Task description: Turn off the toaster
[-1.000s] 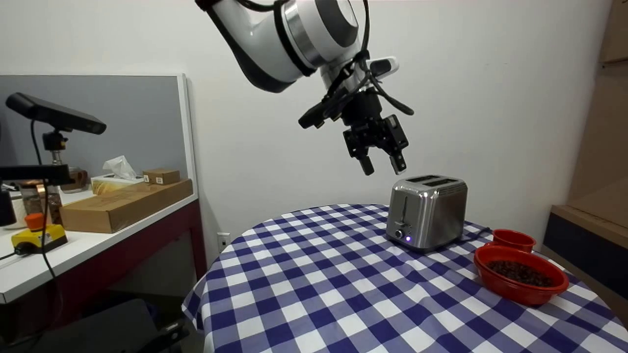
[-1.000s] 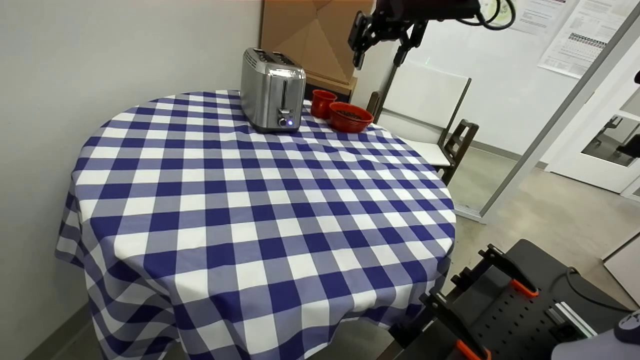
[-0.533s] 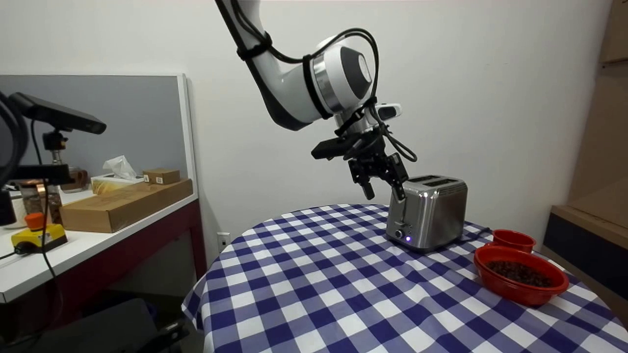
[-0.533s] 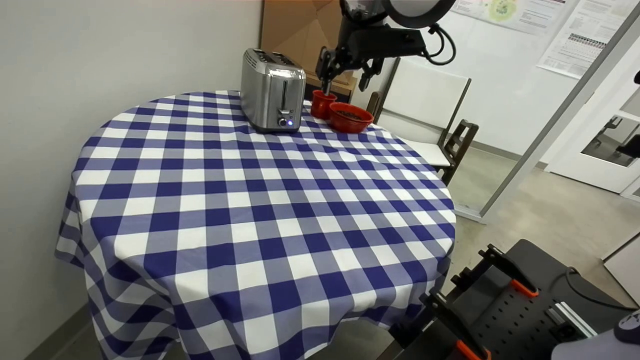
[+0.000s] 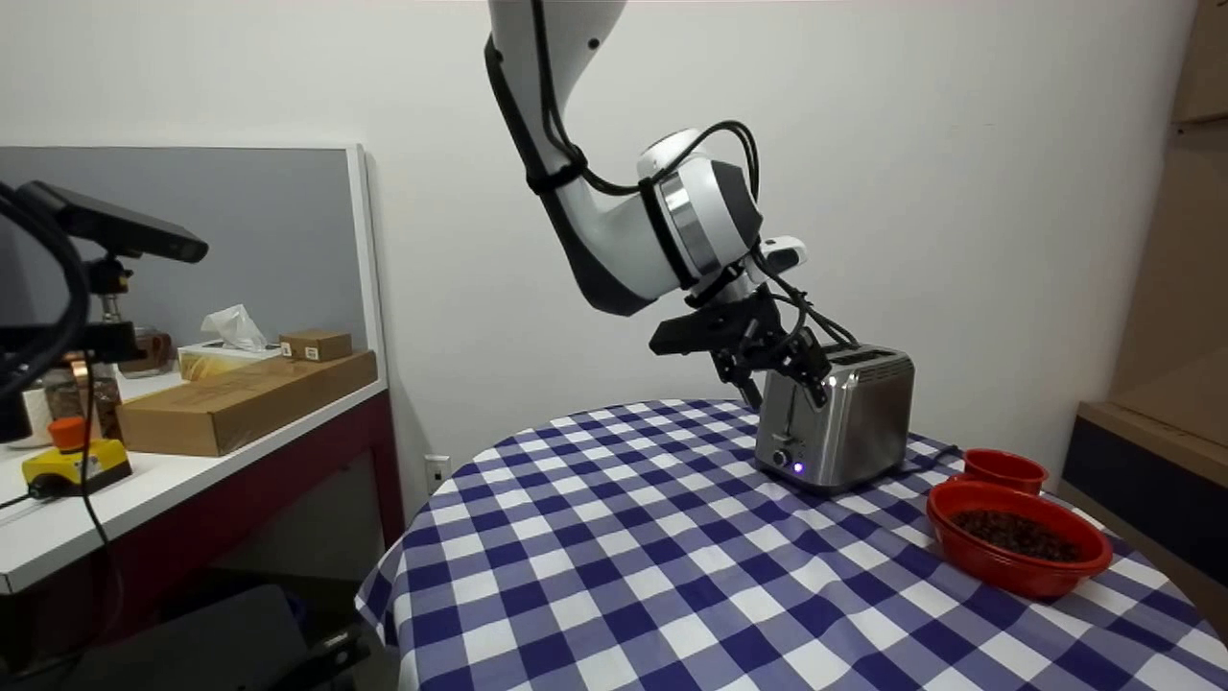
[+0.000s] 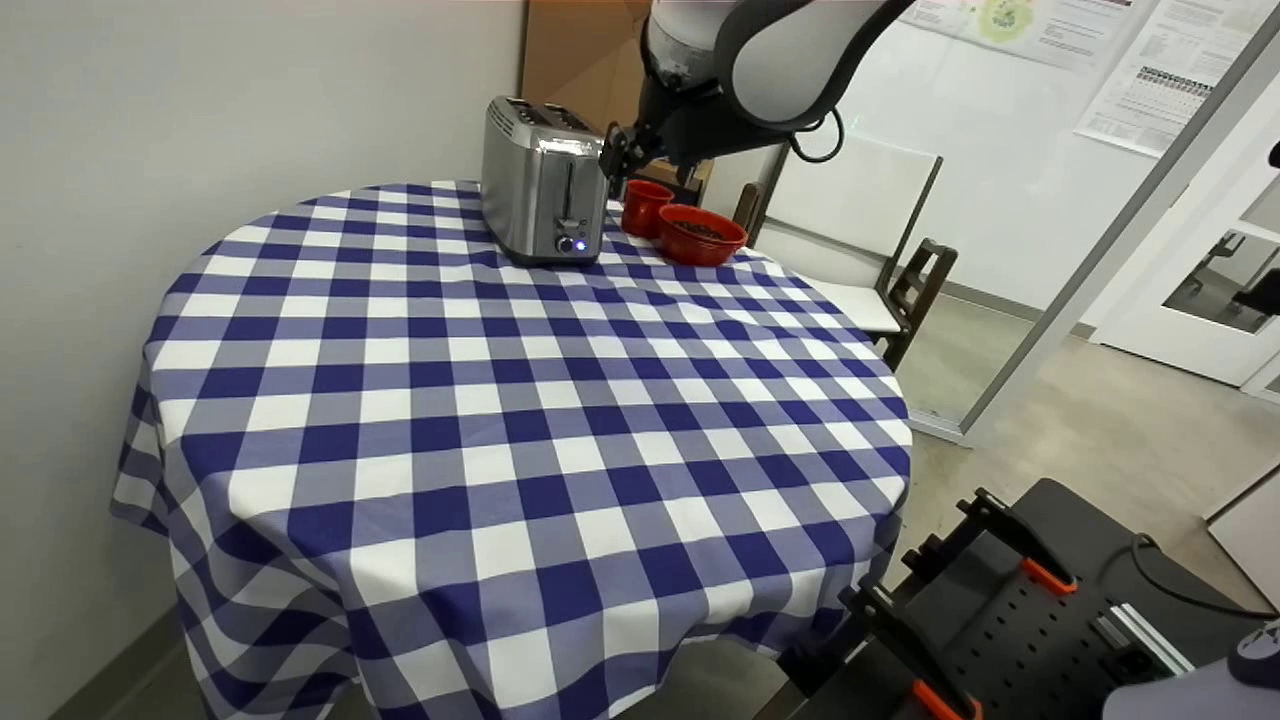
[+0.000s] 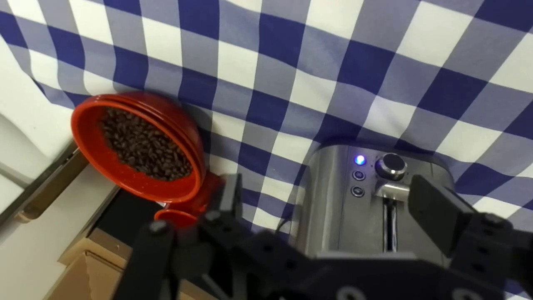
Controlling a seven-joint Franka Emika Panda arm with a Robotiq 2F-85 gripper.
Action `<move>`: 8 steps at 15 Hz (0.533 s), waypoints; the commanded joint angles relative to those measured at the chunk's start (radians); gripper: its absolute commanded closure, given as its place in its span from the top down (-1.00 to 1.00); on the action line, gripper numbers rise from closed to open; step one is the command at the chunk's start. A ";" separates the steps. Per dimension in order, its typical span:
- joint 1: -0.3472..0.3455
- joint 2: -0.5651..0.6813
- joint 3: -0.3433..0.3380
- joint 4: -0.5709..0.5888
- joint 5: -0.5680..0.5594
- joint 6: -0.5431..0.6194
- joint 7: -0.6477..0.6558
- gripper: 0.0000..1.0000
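While the light point(image 7: 360, 160) on the toaster point(image 6: 545, 180) is glowing, the spread-out claw point(image 5: 787, 396) is coming down closer. It's probably not touching yet, so turning-off is waiting.

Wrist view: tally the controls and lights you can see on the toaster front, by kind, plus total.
Knob: 1
Lever: 1
Unlit round buttons: 2
Blue light: 1
Total visible on the toaster: 5
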 commanded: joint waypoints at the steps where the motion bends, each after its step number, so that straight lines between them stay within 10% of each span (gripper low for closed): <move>1: 0.052 0.115 -0.086 0.111 -0.135 0.076 0.112 1.00; 8: 0.179 0.279 -0.234 0.278 -0.307 0.131 0.415 1.00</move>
